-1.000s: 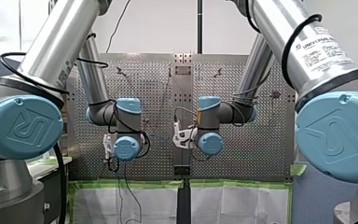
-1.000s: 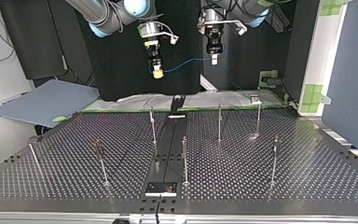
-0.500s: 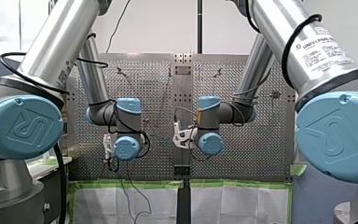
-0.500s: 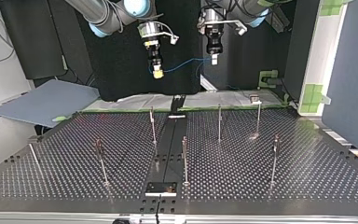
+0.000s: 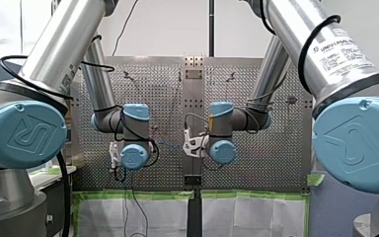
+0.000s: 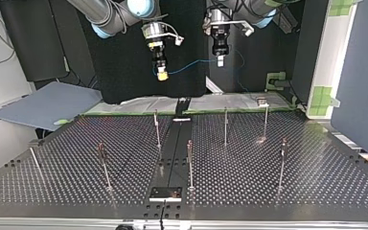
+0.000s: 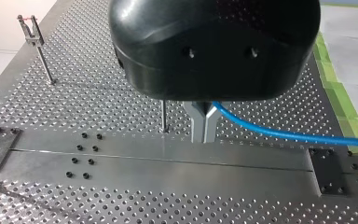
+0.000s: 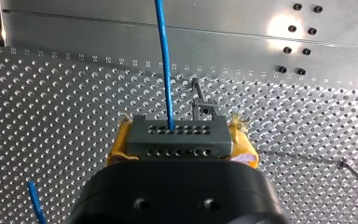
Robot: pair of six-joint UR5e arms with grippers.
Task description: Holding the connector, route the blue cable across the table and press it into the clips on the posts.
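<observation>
clenched tight on the grey connector (image 8: 177, 140) with my right claw (image 8: 181, 133), yellow pads (image 8: 116, 148) squeezing both ends. watching the blue cable (image 8: 164, 60) leave the connector's face and run straight ahead of the claw, over the perforated bench (image 8: 51, 93) and across its smooth centre strip (image 8: 98, 32). picking up a thin post (image 8: 199, 99) just beyond the connector, clip (image 8: 206, 111) at its tip, close beside the cable but apart from it. also catching a second short bit of blue beside the claw's black body.

switching to the left wrist view: pinched shut on the blue cable (image 7: 270, 133) with my left claw (image 7: 204, 134), metal fingers (image 7: 198, 122) pressed together, cable trailing off to one side above the bench (image 7: 98, 93). noting a post (image 7: 163, 114) just beside the fingers and another with a forked clip (image 7: 30, 28) well apart, further out.

now the top view: finding both claws hanging in the upper middle of the frame, well above the bench (image 6: 292, 187), my right claw (image 6: 162, 73) left of centre, my left claw (image 6: 220, 58) right of centre. tracing the blue cable (image 6: 189, 65) strung between them in a shallow sag, up in the air, touching none of the posts (image 6: 225, 125) standing upright across the lower half of the frame.

and the front view: cannot tell either claw's fingers here, hidden behind the blue wrist caps (image 5: 134, 157) at mid-frame.
</observation>
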